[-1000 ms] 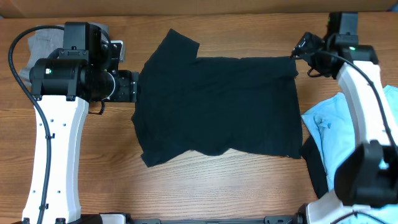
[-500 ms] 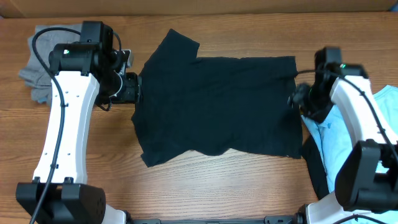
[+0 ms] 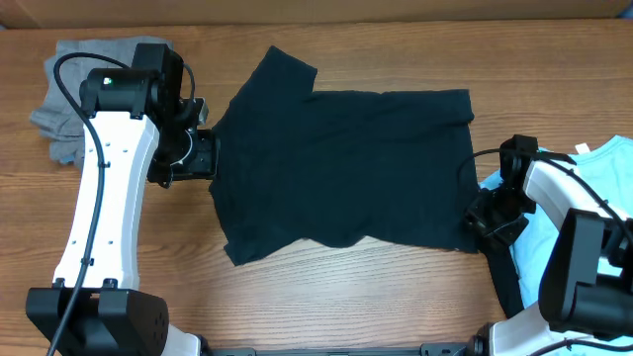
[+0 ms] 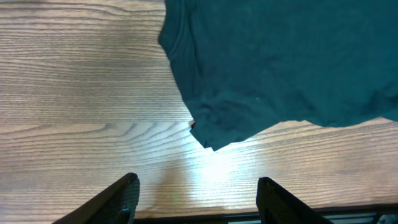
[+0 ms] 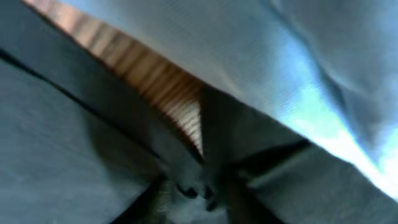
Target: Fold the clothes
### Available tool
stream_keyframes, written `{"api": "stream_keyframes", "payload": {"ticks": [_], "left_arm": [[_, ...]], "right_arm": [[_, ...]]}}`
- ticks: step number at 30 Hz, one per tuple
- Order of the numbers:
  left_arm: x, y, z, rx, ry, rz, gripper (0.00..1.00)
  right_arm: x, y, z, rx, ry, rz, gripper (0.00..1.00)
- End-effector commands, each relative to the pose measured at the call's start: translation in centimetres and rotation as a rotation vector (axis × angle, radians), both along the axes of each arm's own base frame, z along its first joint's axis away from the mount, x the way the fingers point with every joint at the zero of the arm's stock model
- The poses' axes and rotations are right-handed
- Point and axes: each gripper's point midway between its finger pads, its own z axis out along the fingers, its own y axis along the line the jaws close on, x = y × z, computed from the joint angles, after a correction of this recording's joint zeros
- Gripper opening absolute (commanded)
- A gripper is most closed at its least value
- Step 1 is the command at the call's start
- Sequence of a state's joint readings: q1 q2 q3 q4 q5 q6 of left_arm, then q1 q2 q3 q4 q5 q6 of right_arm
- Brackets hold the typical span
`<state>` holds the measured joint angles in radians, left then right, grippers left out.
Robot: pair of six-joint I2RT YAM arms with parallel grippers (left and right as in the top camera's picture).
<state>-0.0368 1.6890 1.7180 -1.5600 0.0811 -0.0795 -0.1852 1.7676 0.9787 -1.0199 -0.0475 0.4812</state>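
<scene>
- Black T-shirt [image 3: 346, 163] lies spread flat across the middle of the wooden table [image 3: 336, 307], with its sleeves toward the left and its hem toward the right.
- Light blue T-shirt [image 3: 611, 163] sits at the table's right edge, just beside the black hem. The right arm crosses over it and hides part of it.
- Grey garments [image 3: 59, 114] are heaped in the far left corner, well apart from the black shirt. The left arm partly covers them.
- Left gripper [image 4: 198, 194] hangs over bare wood just off the shirt's left edge. Its fingers are spread wide with nothing between them, and a shirt corner lies ahead, untouched.
- Right gripper [image 3: 482, 220] is down at the near right hem corner, against dark cloth. Its wrist view is too close and blurred to tell how the jaws stand.
</scene>
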Motion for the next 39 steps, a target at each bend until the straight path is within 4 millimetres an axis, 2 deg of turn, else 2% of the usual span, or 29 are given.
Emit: {"api": "stream_keyframes", "payload": {"ticks": [1,3,6,8,10,13,18,23,26,29,32,35,39], "left_arm": [[-0.1,0.7,0.0,0.026,0.003,0.040,0.64],[-0.2,0.9,0.0,0.037,0.007,0.041,0.64],[-0.7,1.4,0.0,0.041,0.026,0.062,0.65],[-1.0,1.9,0.0,0.045,0.040,0.089,0.65],[-1.1,2.5,0.0,0.047,0.045,0.118,0.66],[-1.0,3.0,0.0,0.045,0.043,0.159,0.68],[-1.6,2.8,-0.6,0.035,0.076,0.170,0.69],[-2.5,2.0,-4.4,-0.007,0.144,0.187,0.70],[-2.8,0.9,-7.9,-0.071,0.167,0.187,0.69],[-2.0,0.0,-11.1,-0.128,0.120,0.185,0.68],[-0.7,-0.7,-13.2,-0.166,0.049,0.177,0.60],[0.0,-0.5,-15.1,-0.156,-0.008,0.170,0.45],[0.4,0.0,-17.1,-0.133,-0.051,0.187,0.41]], "right_arm": [[-0.9,-0.3,-0.1,-0.015,0.024,0.010,0.12],[-1.2,-1.6,0.6,-0.085,0.040,-0.024,0.05],[-1.8,-3.9,2.3,-0.203,0.045,-0.122,0.04],[-1.5,-4.3,3.2,-0.206,0.013,-0.147,0.04],[-0.9,-3.9,4.0,-0.177,-0.037,-0.145,0.14],[0.0,-2.9,4.9,-0.115,-0.107,-0.092,0.36],[1.9,-1.6,6.6,-0.032,-0.235,-0.028,0.38],[4.5,0.0,10.0,0.047,-0.454,0.045,0.47],[5.6,0.6,11.9,0.075,-0.558,0.071,0.58],[6.6,1.6,13.3,0.123,-0.644,0.119,0.60],[7.0,2.1,13.7,0.153,-0.670,0.125,0.61],[7.1,2.2,13.8,0.159,-0.677,0.127,0.61],[7.1,2.2,13.7,0.158,-0.677,0.127,0.62]]}}
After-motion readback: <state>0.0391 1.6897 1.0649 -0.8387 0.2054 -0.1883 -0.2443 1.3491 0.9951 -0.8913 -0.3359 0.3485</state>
